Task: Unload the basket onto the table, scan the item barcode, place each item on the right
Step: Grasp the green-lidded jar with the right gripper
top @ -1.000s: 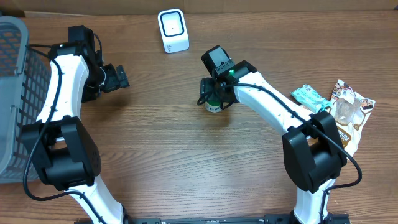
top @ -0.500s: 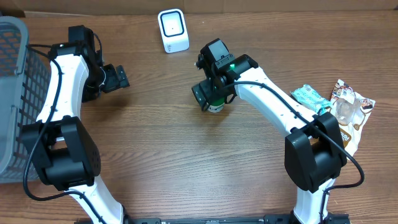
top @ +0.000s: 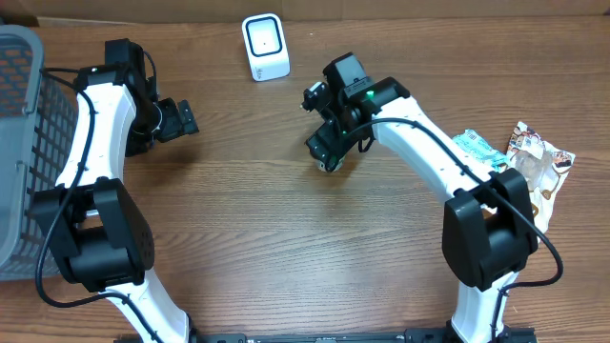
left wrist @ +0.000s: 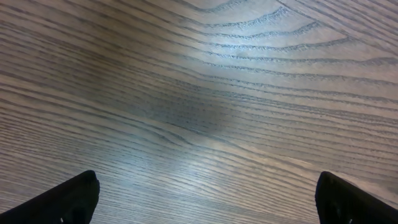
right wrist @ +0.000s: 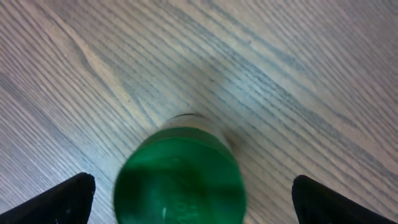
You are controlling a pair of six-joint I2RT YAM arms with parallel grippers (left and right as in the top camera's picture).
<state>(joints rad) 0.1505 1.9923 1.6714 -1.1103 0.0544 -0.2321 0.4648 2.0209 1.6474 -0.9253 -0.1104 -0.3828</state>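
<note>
Green-topped container (top: 330, 165) stands on the tabletop (top: 286, 238) near the middle, in front of the white scanner (top: 265, 46) and well apart from it. From overhead I get only a sliver of it, because the right end effector (top: 324, 143) hangs directly above it. My right wrist camera fills that in: the container (right wrist: 180, 177) shows there as a round, slightly blurred green disc between the two dark fingertips (right wrist: 68, 198). These stand wide apart and clear of it on both sides, so the right end effector (right wrist: 196, 199) is open and grips nothing.

The left end effector (top: 177, 119) sits far to the left, near the grey basket (top: 14, 143). Its wrist view gives me only bare wood grain between widely spread fingertips (left wrist: 68, 199): open and empty.

Only the overhead view shows the snack packets (top: 534, 167) at the right edge, beside the right arm
</note>
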